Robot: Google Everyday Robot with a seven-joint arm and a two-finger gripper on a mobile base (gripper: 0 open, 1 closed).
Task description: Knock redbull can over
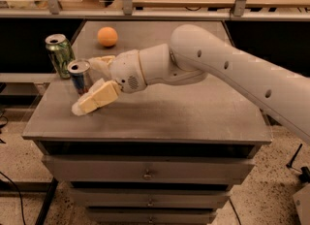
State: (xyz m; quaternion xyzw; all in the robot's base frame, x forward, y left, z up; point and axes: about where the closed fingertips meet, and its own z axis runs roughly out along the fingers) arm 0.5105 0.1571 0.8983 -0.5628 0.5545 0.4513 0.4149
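The redbull can is slim, blue and silver, and stands upright at the left of the grey cabinet top. My gripper is at the can, open, with its cream fingers on both sides of it. The near finger passes in front of the can's lower part and hides it. The far finger lies just behind the can, to its right. The white arm reaches in from the right.
A wider green can stands just behind and left of the redbull can. An orange ball lies at the back. The cabinet's left edge is close to the can. Drawers sit below the top.
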